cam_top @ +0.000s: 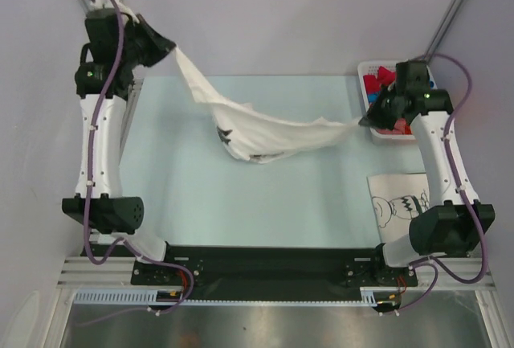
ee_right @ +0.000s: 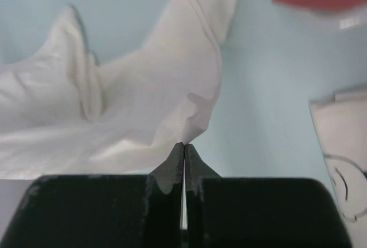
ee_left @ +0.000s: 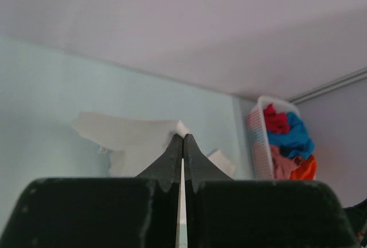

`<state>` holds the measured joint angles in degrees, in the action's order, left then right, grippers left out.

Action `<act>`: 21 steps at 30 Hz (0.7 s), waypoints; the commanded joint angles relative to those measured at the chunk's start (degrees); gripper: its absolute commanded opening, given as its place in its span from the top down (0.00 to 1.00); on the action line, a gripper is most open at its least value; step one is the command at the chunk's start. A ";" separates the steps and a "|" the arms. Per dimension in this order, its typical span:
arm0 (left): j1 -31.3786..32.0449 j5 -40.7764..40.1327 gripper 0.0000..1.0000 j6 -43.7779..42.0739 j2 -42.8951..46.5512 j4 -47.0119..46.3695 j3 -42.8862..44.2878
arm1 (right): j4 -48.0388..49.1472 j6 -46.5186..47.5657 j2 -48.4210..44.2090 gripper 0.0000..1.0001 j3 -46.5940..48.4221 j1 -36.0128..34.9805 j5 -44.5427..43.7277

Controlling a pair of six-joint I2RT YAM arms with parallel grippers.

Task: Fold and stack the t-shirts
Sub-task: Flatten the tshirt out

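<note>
A white t-shirt with black print (cam_top: 257, 127) hangs stretched above the table between both arms and sags in the middle. My left gripper (cam_top: 171, 49) is raised at the back left and shut on one end of it. In the left wrist view the fingertips (ee_left: 183, 137) pinch a white cloth edge (ee_left: 132, 136). My right gripper (cam_top: 363, 120) is shut on the other end, lower, beside the basket. Its tips (ee_right: 184, 144) pinch a corner of the shirt (ee_right: 143, 99). A folded white t-shirt with cartoon print (cam_top: 399, 203) lies flat at the front right (ee_right: 344, 145).
A white lattice basket (cam_top: 371, 69) stands at the back right and holds red, blue, pink and orange shirts (ee_left: 287, 139). The pale blue table (cam_top: 265, 211) spreads under the hanging shirt. Grey walls close off the back and both sides.
</note>
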<state>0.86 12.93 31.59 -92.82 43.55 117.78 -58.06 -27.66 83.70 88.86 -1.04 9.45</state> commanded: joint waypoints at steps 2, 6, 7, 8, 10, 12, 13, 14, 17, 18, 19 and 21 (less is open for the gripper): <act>-0.69 3.06 1.00 1.19 -3.33 -4.96 15.80 | -1.52 -0.64 5.06 1.00 18.42 0.33 -1.01; -0.69 7.28 1.00 1.19 -1.68 -11.63 21.61 | -2.06 0.24 8.14 1.00 34.34 0.60 -1.63; -0.69 7.55 1.00 0.67 -0.71 -14.43 21.97 | -1.18 0.33 8.14 1.00 38.28 2.69 -1.63; -0.69 7.12 1.00 0.66 1.91 -15.68 21.97 | -0.39 0.59 7.62 1.00 39.71 2.97 -1.20; -2.27 5.63 1.00 2.40 4.74 -19.10 21.44 | 2.06 1.29 6.13 1.00 42.96 3.41 -1.54; -3.49 4.91 1.00 4.61 8.52 -20.51 21.97 | 3.74 1.99 3.50 1.00 44.55 3.50 -1.46; -3.94 5.52 1.00 5.92 9.83 -21.91 22.14 | 4.88 2.26 2.53 1.00 45.52 3.59 -1.46; -4.11 5.44 1.00 5.93 11.15 -22.36 22.32 | 5.24 2.52 0.78 1.00 47.96 3.59 -1.72; -4.20 4.39 1.00 5.41 17.39 -23.86 20.48 | 6.73 3.40 -1.95 1.00 52.18 3.59 -1.89; -4.12 3.78 1.00 4.89 19.32 -23.95 19.61 | 7.08 3.49 -3.70 1.00 53.25 3.67 -1.81; -4.12 3.42 1.00 3.75 22.47 -24.30 19.25 | 7.61 3.66 -4.50 1.00 54.48 3.67 -1.81; -4.12 2.11 1.00 2.51 25.74 -24.21 19.16 | 8.84 3.58 -7.05 1.00 55.98 3.67 -1.63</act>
<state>-2.92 17.54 35.44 -73.65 25.52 136.16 -54.22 -25.56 82.08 140.51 2.46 8.27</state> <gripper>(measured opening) 0.009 0.009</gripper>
